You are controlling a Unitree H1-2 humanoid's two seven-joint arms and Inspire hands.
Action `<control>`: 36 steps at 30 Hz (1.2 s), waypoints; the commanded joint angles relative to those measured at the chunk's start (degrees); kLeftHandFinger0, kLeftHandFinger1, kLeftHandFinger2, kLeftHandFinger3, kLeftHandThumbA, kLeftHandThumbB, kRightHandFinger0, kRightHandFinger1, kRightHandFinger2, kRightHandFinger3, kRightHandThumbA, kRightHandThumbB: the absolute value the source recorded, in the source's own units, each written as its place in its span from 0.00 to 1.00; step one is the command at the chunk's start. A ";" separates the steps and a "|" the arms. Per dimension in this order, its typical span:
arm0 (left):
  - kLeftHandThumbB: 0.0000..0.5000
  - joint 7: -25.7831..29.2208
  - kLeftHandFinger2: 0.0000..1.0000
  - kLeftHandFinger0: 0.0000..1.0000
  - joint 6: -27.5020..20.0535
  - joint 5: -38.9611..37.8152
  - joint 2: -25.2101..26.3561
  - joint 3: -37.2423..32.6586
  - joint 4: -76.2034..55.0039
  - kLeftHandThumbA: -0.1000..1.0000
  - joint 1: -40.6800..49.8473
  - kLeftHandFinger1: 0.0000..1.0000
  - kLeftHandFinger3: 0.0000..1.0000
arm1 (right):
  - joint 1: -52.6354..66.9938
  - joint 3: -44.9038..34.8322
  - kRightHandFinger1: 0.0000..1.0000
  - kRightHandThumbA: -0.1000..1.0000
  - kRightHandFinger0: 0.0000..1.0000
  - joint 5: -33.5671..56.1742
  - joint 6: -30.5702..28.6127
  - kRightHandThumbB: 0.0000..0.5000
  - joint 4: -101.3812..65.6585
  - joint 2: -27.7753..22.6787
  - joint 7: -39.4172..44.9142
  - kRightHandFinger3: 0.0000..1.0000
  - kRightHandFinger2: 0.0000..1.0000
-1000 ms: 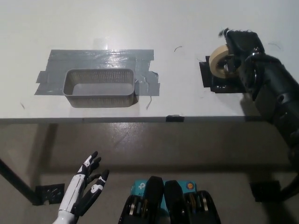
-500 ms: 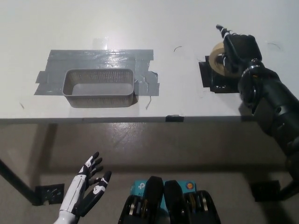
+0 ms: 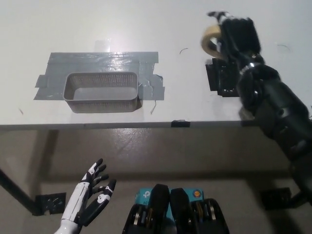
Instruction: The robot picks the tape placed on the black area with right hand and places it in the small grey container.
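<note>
at the lower left, below the desk's front edge, the white left hand (image 3: 90, 197) rests with its fingers (image 3: 99, 168) spread apart and holding nothing. above it, on the white desk (image 3: 146, 24), lies a patch of grey tape strips (image 3: 58, 66) stuck flat to the surface. the small grey container (image 3: 102, 91) sits on that patch, upright, with its open top facing up and nothing visible inside it. a few loose ends of the grey strips stick out just beside the container's right end. a small black tab (image 3: 181, 123) sits on the desk's front edge, to the right of the container.

further right, well apart from the container, is the black area (image 3: 218, 78), a dark patch on the desk. the black right hand (image 3: 239, 36) is above its far side, with the arm running in from the lower right. its fingers are closed on the tape (image 3: 210, 40), a pale roll held on edge at the hand's left side. the roll appears lifted clear of the black area, over bare white desk just beyond it.
</note>
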 commanded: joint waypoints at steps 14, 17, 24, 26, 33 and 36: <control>0.02 -2.04 1.00 0.82 0.90 -0.11 0.87 -1.80 -1.48 0.74 -2.91 0.91 1.00 | -10.47 2.10 0.30 0.00 0.00 1.20 1.32 0.39 1.78 17.63 -2.44 0.62 0.70; 0.02 -2.43 1.00 0.82 0.95 -0.19 0.88 -1.90 -1.35 0.72 -3.45 0.91 1.00 | -10.87 1.69 0.33 0.00 0.00 2.08 1.57 0.36 3.27 19.53 -0.71 0.78 0.76; 0.02 -2.82 0.98 0.81 1.02 -0.68 0.53 -1.82 -1.40 0.66 -4.11 0.90 1.00 | -10.78 1.98 0.35 0.00 0.00 2.32 2.90 0.37 6.27 22.21 0.80 0.87 0.81; 0.02 -2.93 0.97 0.81 0.89 -0.50 0.55 -2.07 -1.34 0.66 -4.28 0.89 1.00 | -10.33 2.18 0.36 0.00 0.00 2.31 3.82 0.35 6.66 22.42 1.13 0.92 0.83; 0.00 -3.25 0.97 0.81 2.17 0.16 0.83 -2.66 -2.40 0.66 -4.70 0.89 1.00 | -9.10 3.88 0.44 0.05 0.07 1.68 6.70 0.39 7.48 22.04 2.93 1.00 0.91; 0.01 -3.21 0.97 0.80 1.83 0.06 0.81 -2.80 -1.70 0.66 -5.45 0.89 1.00 | -9.06 2.19 1.00 0.62 0.82 4.37 7.34 0.78 7.27 21.33 10.78 1.00 1.00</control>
